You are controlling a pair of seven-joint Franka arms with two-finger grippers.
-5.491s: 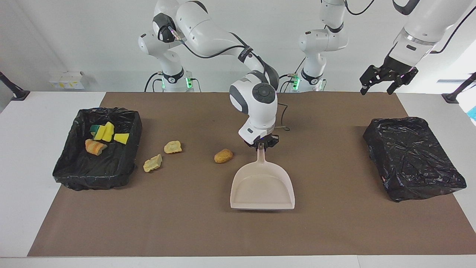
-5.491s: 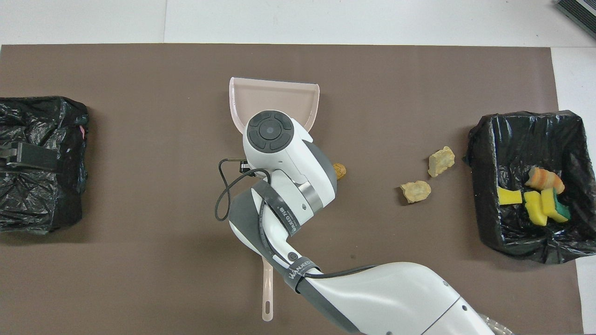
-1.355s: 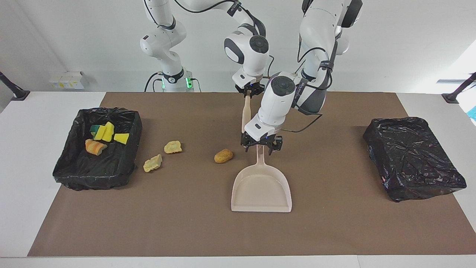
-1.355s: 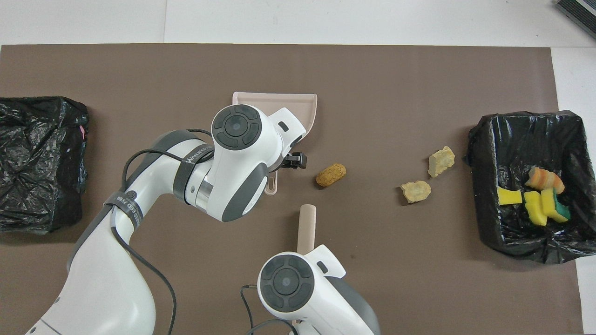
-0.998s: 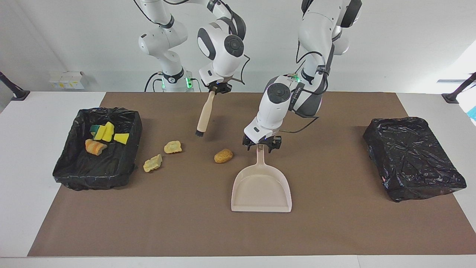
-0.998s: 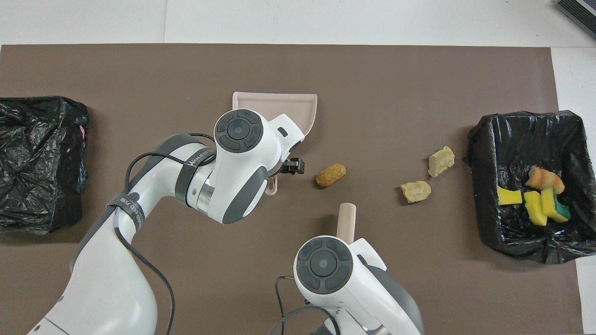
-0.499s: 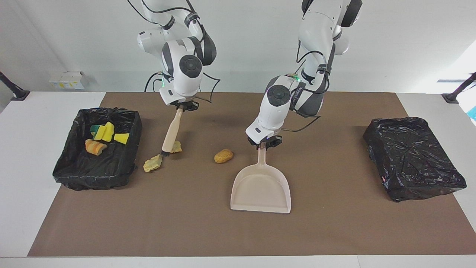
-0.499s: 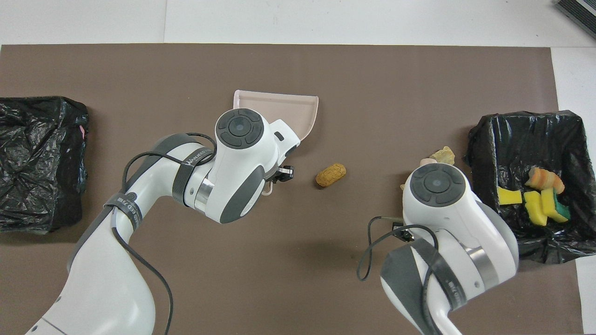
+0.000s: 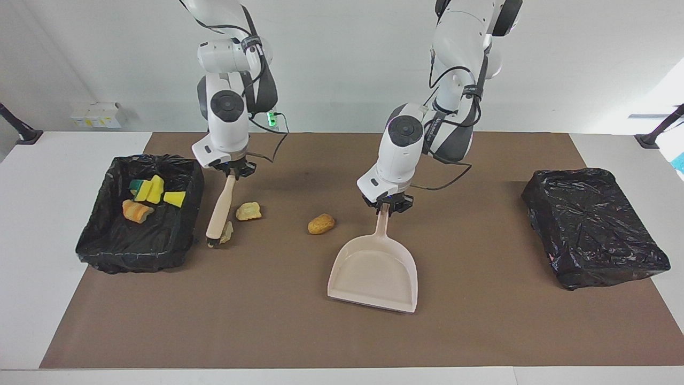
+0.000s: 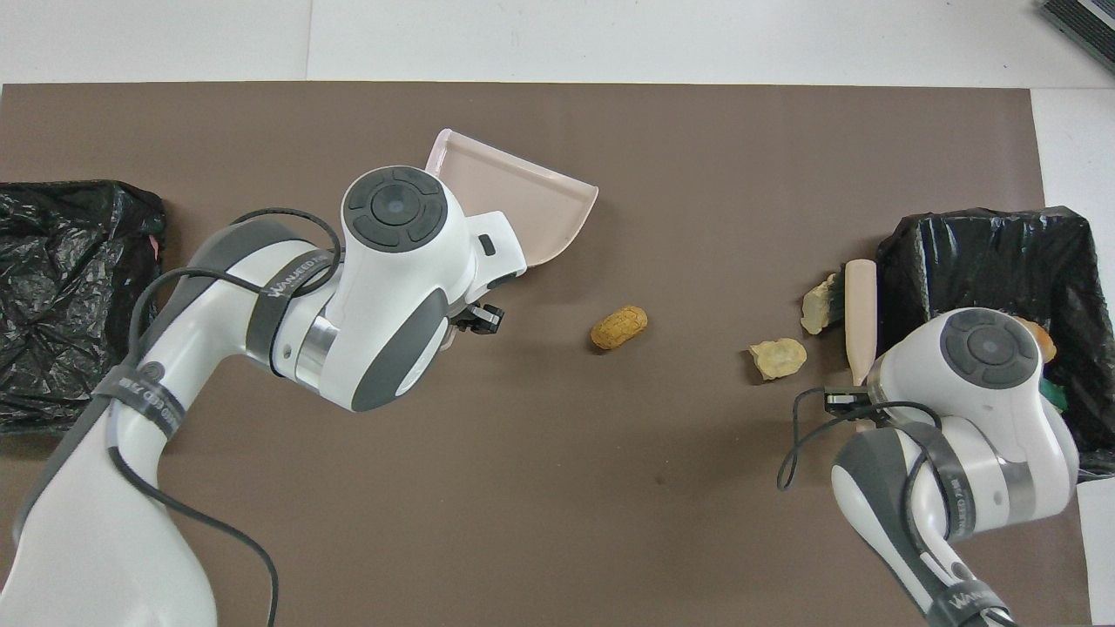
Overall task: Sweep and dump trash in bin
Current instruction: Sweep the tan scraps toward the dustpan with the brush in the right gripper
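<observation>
Three trash lumps (image 9: 321,224) lay loose on the brown mat (image 9: 267,321) covering the white tabletop (image 9: 32,256), others in the lined bin (image 9: 101,251). Right gripper (image 9: 231,174) clamped the brush (image 9: 220,211), bristles half-hiding one lump; left gripper (image 9: 386,208) gripped the dustpan (image 9: 374,275).

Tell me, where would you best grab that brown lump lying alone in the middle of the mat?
Judging by its shape, grip the tan-orange lump across its narrow middle, coming straight down from above. It is an oblong lying flat on the mat, so its short width should fit between two fingers. Nothing touches it: the dustpan and the other scraps stand apart.
</observation>
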